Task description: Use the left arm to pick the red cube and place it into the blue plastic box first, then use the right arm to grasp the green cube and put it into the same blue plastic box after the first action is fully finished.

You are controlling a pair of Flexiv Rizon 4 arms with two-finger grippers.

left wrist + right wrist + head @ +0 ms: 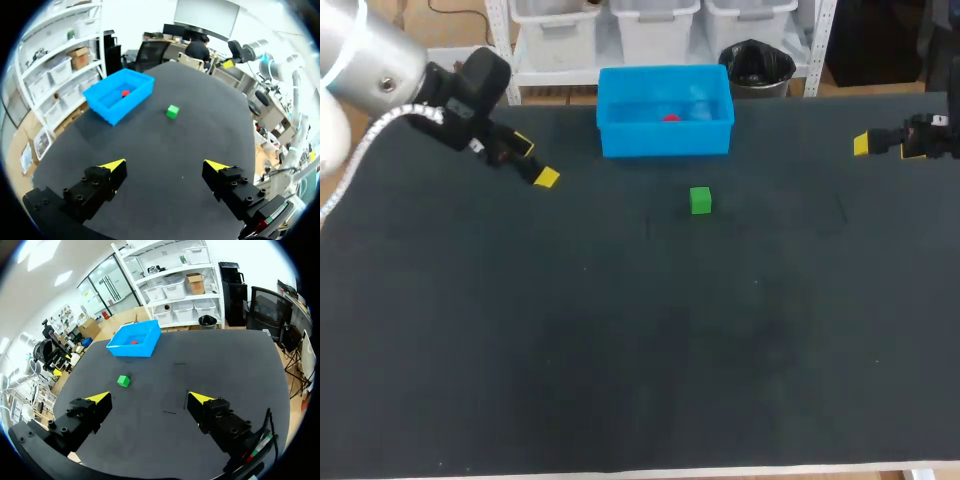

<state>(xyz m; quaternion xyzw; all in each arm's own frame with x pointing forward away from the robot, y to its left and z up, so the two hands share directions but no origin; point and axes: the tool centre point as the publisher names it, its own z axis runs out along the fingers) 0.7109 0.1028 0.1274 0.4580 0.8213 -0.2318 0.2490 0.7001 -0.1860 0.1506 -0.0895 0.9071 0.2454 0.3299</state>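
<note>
Judging by the red cube [670, 118] seen inside the blue plastic box [665, 142], the first placement is taken as done, and the green cube [700, 200], lying just in front of that box, is to be fetched next. The right gripper [150, 398] is held wide open and empty, well apart from the cube; it should be centred above it, fingers squared to opposite faces, before being lowered. The left gripper [165, 165], likewise open, is best kept clear.

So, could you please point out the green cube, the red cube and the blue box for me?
green cube [700, 200], head view, its top face.
red cube [670, 118], head view, its top, inside the blue box.
blue box [665, 140], head view, its front wall.
</note>
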